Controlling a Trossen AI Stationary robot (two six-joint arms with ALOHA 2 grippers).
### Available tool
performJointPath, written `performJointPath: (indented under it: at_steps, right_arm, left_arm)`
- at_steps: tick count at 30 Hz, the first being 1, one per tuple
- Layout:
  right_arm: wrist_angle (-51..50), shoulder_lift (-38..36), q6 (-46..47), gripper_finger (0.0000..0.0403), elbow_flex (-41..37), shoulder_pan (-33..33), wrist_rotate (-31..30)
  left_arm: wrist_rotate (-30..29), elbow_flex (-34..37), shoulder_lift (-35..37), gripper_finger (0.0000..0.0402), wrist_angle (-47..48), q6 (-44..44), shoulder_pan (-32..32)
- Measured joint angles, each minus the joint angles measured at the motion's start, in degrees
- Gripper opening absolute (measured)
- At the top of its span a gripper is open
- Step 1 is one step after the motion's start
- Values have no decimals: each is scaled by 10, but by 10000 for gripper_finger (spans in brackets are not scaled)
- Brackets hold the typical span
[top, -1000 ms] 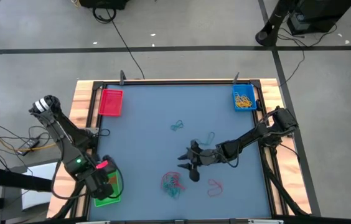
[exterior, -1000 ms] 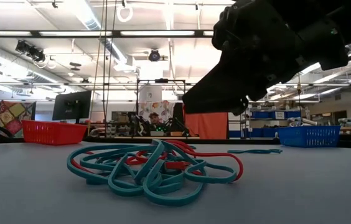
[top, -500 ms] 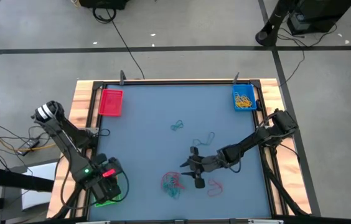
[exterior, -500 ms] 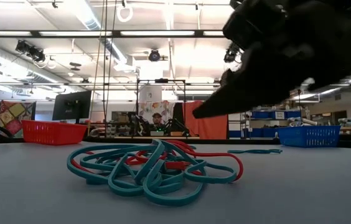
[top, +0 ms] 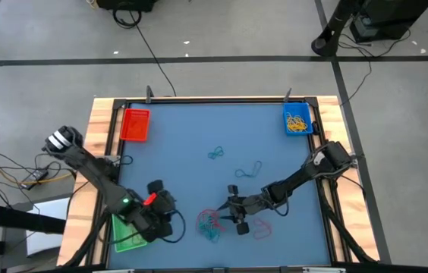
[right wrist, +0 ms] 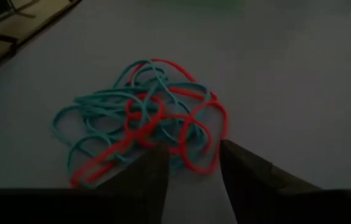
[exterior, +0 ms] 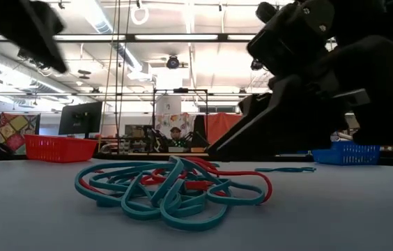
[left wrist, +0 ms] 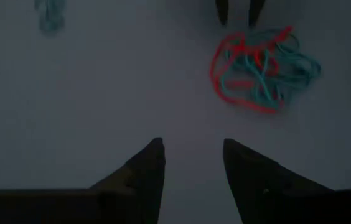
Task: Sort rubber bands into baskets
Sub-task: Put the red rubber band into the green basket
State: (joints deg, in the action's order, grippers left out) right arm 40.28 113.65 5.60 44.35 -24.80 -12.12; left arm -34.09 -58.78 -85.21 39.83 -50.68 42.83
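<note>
From the high view, you've got the right gripper [top: 236,218] low over the table right beside the tangle of red and teal bands [top: 209,224], so you're clearly at the pick step. The left gripper [top: 166,209] sits just inboard of the green basket [top: 128,241], empty. The red basket [top: 135,124] is in the far left corner, and the blue basket [top: 298,120], with yellow bands in it, is in the far right. Loose teal bands [top: 215,154] lie mid-table and a red band [top: 262,227] lies near the right gripper.

Low view: the tangle [exterior: 172,187] is a proper knot, red and teal looped through each other, with the right arm's dark bulk hanging just behind it.

Left wrist: its fingers [left wrist: 147,171] stand apart over bare table, nothing between them, tangle [left wrist: 259,68] well ahead.

Right wrist: fingers [right wrist: 152,169] parted with nothing held, their tips at the near edge of the tangle [right wrist: 143,117].

My guess for your next move: pinch one strand only. The snag is that both colours will probably lift together, so you may need the left gripper to pull them apart.
</note>
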Motion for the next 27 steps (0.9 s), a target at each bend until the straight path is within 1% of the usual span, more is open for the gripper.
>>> performJointPath:
  at_steps: [3, 6, 11, 14, 17, 18, 23, 27]
  right_arm:
    - [0, 18, -2, 148, 16, 0, 11]
    - [0, 34, -2, 141, 31, 0, 14]
    - [-5, 33, 12, 114, 34, 0, 8]
    - [-4, 30, 21, 79, 35, 0, 3]
    - [-7, 30, 23, 26, 34, -2, 1]
    - [-9, 30, 23, 14, 34, -2, -3]
    - [-10, 30, 37, 8, 35, -5, -35]
    - [-17, 12, 27, 6, 34, -12, -81]
  left_arm:
    - [-27, 0, -27, 166, -56, 73, -19]
    - [-29, 0, -55, 166, -107, 135, -36]
    - [-31, 0, -95, 165, -179, 187, -56]
    - [-29, 0, -118, 165, -204, 203, -61]
    - [-27, 0, -139, 165, -230, 207, -66]
    - [-27, 0, -146, 165, -235, 207, -67]
    - [-24, 0, -168, 165, -269, 226, -73]
    - [-23, 0, -177, 165, -305, 257, -83]
